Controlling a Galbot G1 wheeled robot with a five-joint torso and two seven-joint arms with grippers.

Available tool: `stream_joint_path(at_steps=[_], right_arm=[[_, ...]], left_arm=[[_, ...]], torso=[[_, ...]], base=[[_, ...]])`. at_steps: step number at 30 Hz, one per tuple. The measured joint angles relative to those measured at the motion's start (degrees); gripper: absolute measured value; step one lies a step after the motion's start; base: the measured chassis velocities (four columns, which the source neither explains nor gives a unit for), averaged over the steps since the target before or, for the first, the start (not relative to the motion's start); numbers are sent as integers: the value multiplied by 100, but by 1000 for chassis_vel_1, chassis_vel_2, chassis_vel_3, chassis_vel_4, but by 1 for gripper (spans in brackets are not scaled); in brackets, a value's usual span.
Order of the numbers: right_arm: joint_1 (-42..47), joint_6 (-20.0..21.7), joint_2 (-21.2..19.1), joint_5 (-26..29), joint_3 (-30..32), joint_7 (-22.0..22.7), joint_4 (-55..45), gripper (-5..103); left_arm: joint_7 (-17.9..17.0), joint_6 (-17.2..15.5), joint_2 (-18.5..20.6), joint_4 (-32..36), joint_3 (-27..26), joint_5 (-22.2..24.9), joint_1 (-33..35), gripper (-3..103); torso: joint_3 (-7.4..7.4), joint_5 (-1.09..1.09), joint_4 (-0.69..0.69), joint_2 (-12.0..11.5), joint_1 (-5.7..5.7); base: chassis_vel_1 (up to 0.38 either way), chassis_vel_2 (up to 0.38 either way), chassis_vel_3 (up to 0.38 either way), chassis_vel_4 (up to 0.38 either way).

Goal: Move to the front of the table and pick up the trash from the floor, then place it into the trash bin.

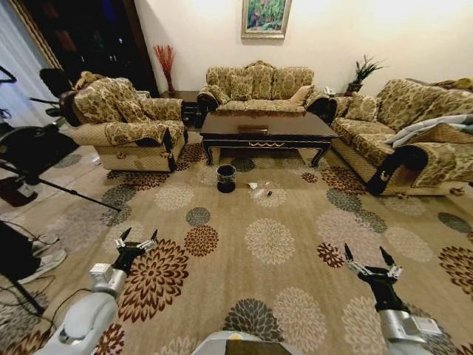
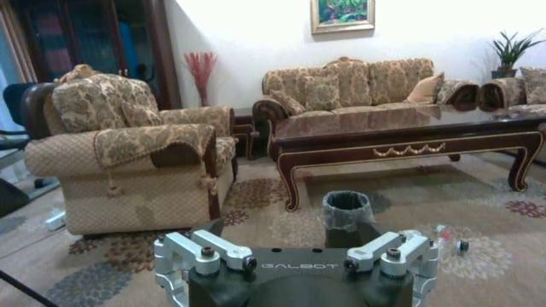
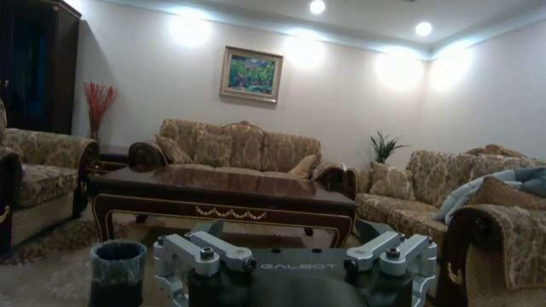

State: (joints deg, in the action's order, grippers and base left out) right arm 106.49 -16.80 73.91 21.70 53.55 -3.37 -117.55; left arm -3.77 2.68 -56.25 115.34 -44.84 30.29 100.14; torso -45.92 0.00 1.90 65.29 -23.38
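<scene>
Both arms are held low in front of the robot over the floor, well short of the work. The left gripper has its fingers spread wide, nothing in them; the right gripper likewise, wide and empty.

The trash lies far ahead on the carpet, a small cluster: white crumpled paper, a clear bottle with a red bit and a tiny black piece, too small to sort out or to give the bottle's long axis. In the left wrist view the bottle and the black piece sit beyond the fingers and off toward the right arm's side.

The trash bin stands just beside the litter, on its left, both just in front of the table.

Judgement: the cluster sits near the centreline between the two arms, so neither arm is clearly nearer; the base must close the gap first.
</scene>
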Motion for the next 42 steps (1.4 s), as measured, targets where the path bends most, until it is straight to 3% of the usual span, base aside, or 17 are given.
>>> stream_joint_path(at_steps=[10, 42], right_arm=[[-3, -39, 51, -14, -29, 4, 3, 100], [166, -212, 207, -329, -101, -13, 24, 100]], left_arm=[[155, 109, -17, 110, -31, -75, 183, 100], [155, 326, -200, 50, -61, -127, 256, 100]], torso=[[189, 0, 0, -345, 156], [700, 0, 1, -1259, 558]], base=[[0, 0, 0, 0], [0, 0, 0, 0]])
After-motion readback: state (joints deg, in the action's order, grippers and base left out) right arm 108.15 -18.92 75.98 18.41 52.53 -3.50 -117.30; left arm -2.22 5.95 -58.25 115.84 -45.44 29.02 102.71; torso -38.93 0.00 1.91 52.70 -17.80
